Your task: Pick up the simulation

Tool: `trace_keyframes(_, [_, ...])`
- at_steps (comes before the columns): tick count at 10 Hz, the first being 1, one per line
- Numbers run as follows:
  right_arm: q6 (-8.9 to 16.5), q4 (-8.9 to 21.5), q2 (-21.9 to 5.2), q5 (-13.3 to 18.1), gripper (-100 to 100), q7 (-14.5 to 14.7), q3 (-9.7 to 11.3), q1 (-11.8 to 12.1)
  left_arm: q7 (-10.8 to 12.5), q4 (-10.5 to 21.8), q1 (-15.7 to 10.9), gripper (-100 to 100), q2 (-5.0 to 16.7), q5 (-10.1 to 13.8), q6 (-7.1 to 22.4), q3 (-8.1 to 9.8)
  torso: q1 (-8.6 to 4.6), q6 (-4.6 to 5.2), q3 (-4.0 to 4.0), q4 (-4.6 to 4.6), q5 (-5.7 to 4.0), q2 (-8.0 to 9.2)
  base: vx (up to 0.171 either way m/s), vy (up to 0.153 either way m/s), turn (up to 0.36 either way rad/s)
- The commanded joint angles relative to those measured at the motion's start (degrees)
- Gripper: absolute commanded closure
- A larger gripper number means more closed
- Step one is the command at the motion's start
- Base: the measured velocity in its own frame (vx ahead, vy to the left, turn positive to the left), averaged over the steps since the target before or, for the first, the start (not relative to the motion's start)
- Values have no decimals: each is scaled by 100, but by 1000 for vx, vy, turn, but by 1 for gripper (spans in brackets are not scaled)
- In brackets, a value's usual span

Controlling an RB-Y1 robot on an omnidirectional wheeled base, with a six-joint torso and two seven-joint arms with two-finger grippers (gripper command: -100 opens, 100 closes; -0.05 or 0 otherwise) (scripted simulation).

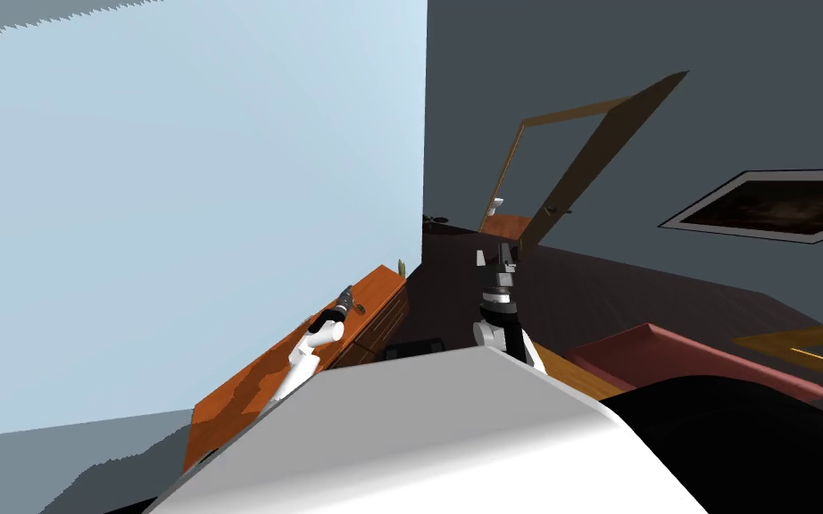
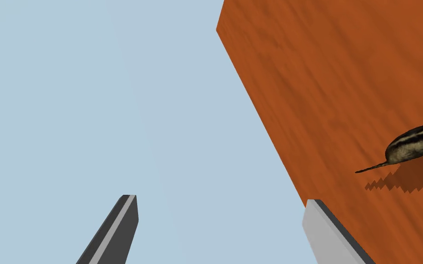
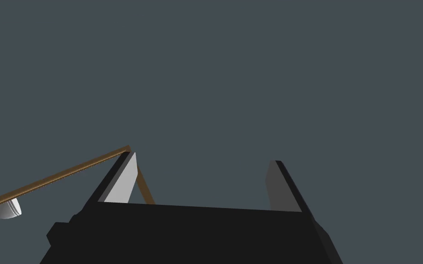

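A small dark object with pale stripes and a thin pointed tip [image 2: 414, 143] lies on the orange-brown wooden top [image 2: 325, 82] of a low cabinet [image 1: 249, 379] against the light blue wall. My left gripper [image 2: 222, 201] is open and empty above the top's edge at the wall. The striped object lies off to the side, beyond one finger [image 2: 327, 231], untouched. In the head view the left gripper [image 1: 348, 293] hovers over the cabinet's far half, with a small dark thing [image 1: 359, 309] beside it. My right gripper [image 1: 497, 257] is raised in front of me, open and empty.
The cabinet's drawer fronts [image 1: 387, 319] face the dark floor. A small green plant [image 1: 401, 266] stands at its far end. An open wooden door [image 1: 584, 169] is ahead, a framed picture [image 1: 776, 207] hangs on the grey wall, and a dark red slab [image 1: 686, 355] lies at the right.
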Motion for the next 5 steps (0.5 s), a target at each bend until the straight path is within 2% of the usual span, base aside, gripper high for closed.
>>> trace_keyframes(1, [0, 0, 0, 0, 0, 0, 0, 0, -63, 286, -100, -100, 117, 129, 286, -47, 0, 0, 0, 0, 0, 0, -7, 30, -173])
trace_keyframes(2, [0, 0, 0, 0, 0, 0, 0, 0, -63, 350, -100, -100, 117, 129, 339, -47, -2, 1, -1, 0, 0, -3, 16, 4, -65])
trace_keyframes(3, [0, 0, 0, 0, 0, 0, 0, 0, -127, 552, -226, -100, 204, 233, 593, -93, -9, 0, -5, -2, -2, -9, 29, -7, -132])
trace_keyframes(4, [0, 0, 0, 0, 0, 0, 0, 0, -127, 667, -226, -100, 204, 233, 593, -93, -14, 2, -8, -3, -2, -15, 28, 0, -127])
trace_keyframes(5, [0, 0, 0, 0, 0, 0, 0, 0, -192, 891, -348, -100, 286, 333, 818, -140, -13, 1, -9, -3, -3, -15, 34, -30, -151])
